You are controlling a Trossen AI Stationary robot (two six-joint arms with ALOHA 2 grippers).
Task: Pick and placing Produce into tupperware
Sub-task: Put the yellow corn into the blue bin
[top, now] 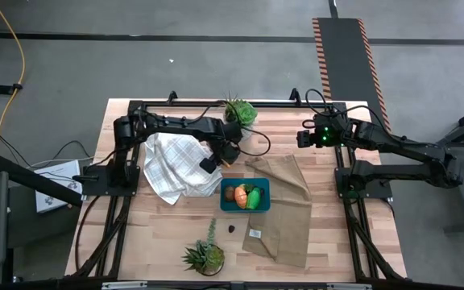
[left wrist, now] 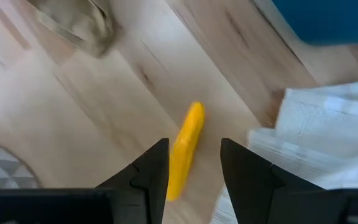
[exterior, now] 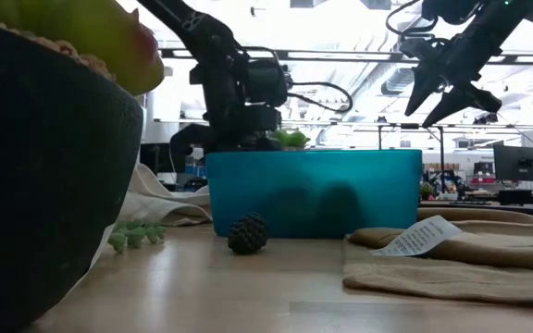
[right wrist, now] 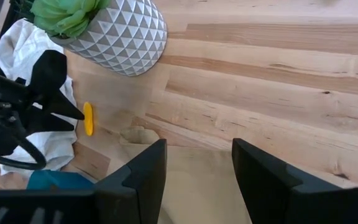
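The teal tupperware [top: 245, 194] sits mid-table and holds an orange piece [top: 229, 192], a brown piece [top: 241, 194] and a bright green piece [top: 254, 198]. The yellow banana [left wrist: 185, 149] lies flat on the wood beside the white checked cloth [top: 171, 165]. My left gripper [left wrist: 194, 146] is open just above it, a finger on either side, apart from it. In the right wrist view the banana [right wrist: 88, 118] shows by the left gripper's [right wrist: 73, 109] tips. My right gripper [top: 303, 138] hangs open high over the far right side. A small dark round piece [top: 231, 228] rests on the table.
A tan cloth [top: 284, 209] spreads on the right of the tupperware. One potted plant [top: 240, 113] stands at the far edge, close to the left gripper; another plant [top: 205, 256] stands at the near edge. Bare wood lies at the near left.
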